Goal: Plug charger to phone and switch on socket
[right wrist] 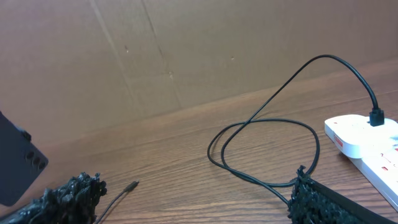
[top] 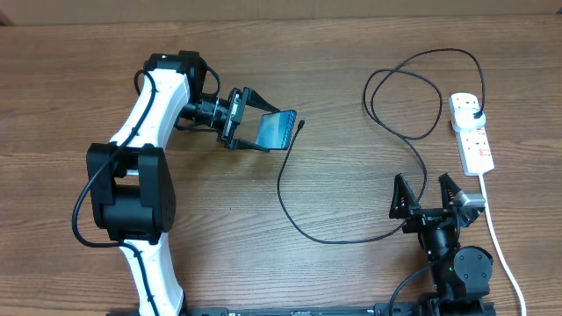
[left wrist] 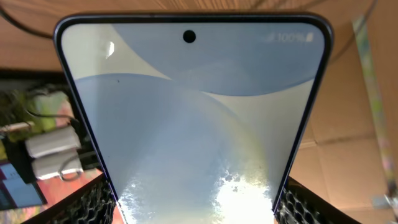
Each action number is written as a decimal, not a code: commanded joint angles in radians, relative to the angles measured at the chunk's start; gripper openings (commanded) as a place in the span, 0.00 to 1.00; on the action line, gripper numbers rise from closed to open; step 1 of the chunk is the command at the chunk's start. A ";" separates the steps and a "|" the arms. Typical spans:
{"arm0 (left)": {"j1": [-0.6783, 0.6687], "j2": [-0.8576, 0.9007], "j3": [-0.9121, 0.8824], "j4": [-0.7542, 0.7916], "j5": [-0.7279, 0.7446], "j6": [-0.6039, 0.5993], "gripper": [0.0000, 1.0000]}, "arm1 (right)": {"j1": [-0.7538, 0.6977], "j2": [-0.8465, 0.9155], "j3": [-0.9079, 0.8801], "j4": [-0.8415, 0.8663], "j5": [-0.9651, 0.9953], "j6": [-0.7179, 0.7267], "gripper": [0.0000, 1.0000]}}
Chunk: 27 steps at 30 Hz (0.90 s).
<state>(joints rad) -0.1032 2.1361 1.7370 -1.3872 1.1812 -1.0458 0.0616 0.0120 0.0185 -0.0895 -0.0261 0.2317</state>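
My left gripper (top: 261, 130) is shut on the phone (top: 277, 130) and holds it off the table at centre left, lit blue-white screen facing its wrist camera (left wrist: 193, 124). The phone's dark back shows in the right wrist view (right wrist: 15, 168). The black charger cable (top: 290, 206) loops across the table; its connector tip (top: 301, 125) lies just right of the phone, also in the right wrist view (right wrist: 129, 185). Its plug (top: 477, 114) sits in the white socket strip (top: 471, 133), seen too in the right wrist view (right wrist: 367, 140). My right gripper (top: 428, 191) is open and empty, raised at the front right.
The socket's white lead (top: 496, 237) runs down the right side to the front edge. Cable loops (top: 404, 96) lie at the back right. A cardboard wall (right wrist: 186, 56) stands behind the table.
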 commanded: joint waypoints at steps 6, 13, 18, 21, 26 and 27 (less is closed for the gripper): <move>-0.002 -0.010 0.024 0.008 -0.377 -0.082 0.59 | 0.008 -0.008 -0.011 0.006 -0.001 0.000 1.00; -0.008 -0.010 0.024 0.007 -0.699 -0.160 0.58 | 0.008 -0.008 -0.011 0.006 -0.001 0.000 1.00; -0.029 -0.010 0.024 0.007 -0.905 -0.198 0.57 | 0.008 -0.008 -0.011 0.006 -0.001 0.000 1.00; -0.042 -0.010 0.024 0.007 -1.018 -0.235 0.57 | 0.008 -0.008 -0.011 0.006 -0.001 0.000 1.00; -0.064 -0.010 0.024 0.017 -1.115 -0.256 0.57 | 0.008 -0.008 -0.010 0.005 0.018 -0.004 1.00; -0.067 -0.010 0.024 0.021 -1.115 -0.256 0.57 | 0.008 -0.008 -0.010 0.005 0.026 -0.004 1.00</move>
<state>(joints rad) -0.1555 2.1361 1.7370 -1.3708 0.1669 -1.2648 0.0616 0.0120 0.0185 -0.0895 -0.0246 0.2314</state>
